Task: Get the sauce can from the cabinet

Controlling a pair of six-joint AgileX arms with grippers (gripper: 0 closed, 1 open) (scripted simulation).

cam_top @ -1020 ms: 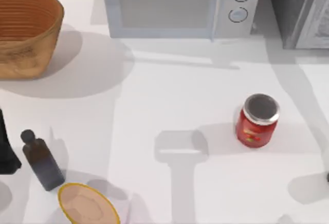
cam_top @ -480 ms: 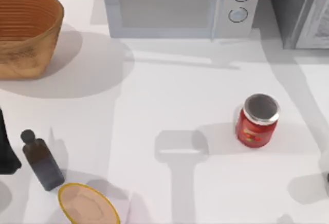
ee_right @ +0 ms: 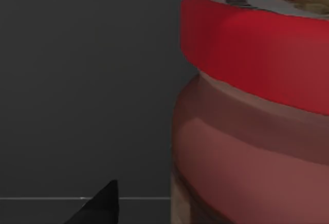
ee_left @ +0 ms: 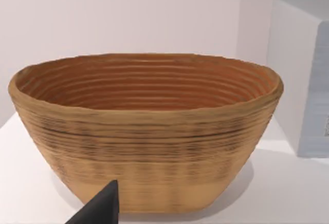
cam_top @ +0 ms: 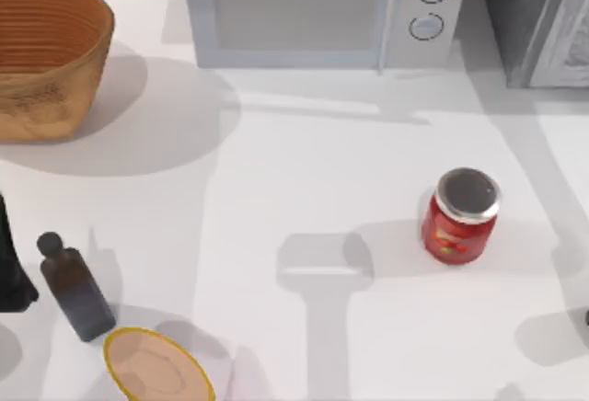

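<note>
The sauce can (ee_right: 257,106) looms very close in the right wrist view. It has a red-rimmed top with a dark emblem and a reddish label, and it stands against the dark inner wall of the cabinet (ee_right: 87,80). A dark tip of my right gripper (ee_right: 97,208) shows just beside the can, apart from it. From above, the dark grey cabinet (cam_top: 543,19) stands at the table's back right corner. My left arm (cam_top: 9,268) is parked at the left edge, and its wrist view faces the basket.
A white microwave (cam_top: 322,10) stands at the back centre and a woven basket (cam_top: 46,56) at the back left. A red can with a silver-grey top (cam_top: 460,217) stands right of centre. A dark bottle (cam_top: 78,291) and a tan bowl (cam_top: 156,369) sit at the front left.
The shadow near the table's right edge has shifted slightly. The objects on the table have not moved.
</note>
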